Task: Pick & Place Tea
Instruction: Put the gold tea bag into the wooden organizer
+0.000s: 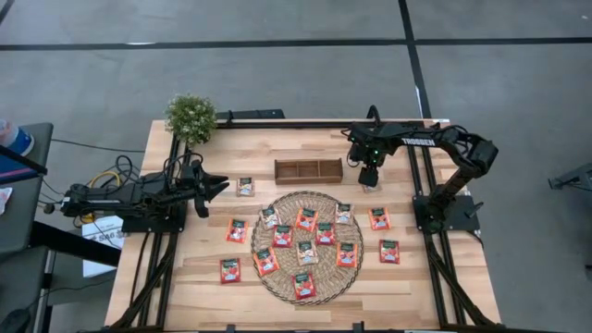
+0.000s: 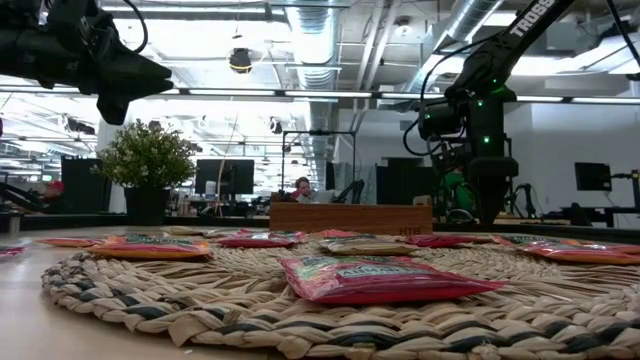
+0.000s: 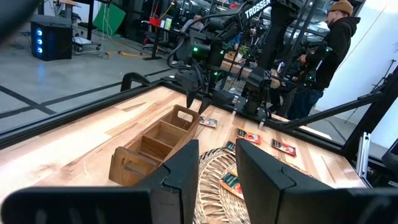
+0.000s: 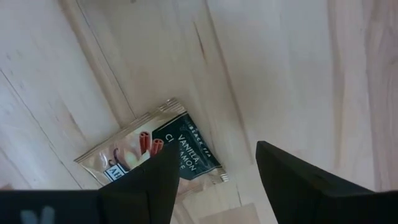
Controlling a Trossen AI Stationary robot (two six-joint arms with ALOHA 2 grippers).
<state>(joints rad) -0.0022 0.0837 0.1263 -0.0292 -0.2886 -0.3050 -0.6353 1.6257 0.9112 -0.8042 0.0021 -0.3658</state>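
On the pale wooden table (image 1: 444, 277), the right gripper (image 4: 214, 171) points down just beside the wooden tray's (image 1: 309, 170) right end, its fingers spread apart above a beige tea sachet (image 4: 155, 149) lying flat on the planks, one corner under a fingertip.

The left gripper (image 3: 217, 168) waits, narrowly parted and empty.

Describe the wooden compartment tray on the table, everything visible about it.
The wooden tray is a brown, oblong open box of plain wood with three compartments split by two dividers, and a cut-out handle slot in each end wall. It sits flat and upright on the table beyond the woven mat, apart from it. All three compartments look empty. Nothing touches it; the right gripper hovers beside its right end.
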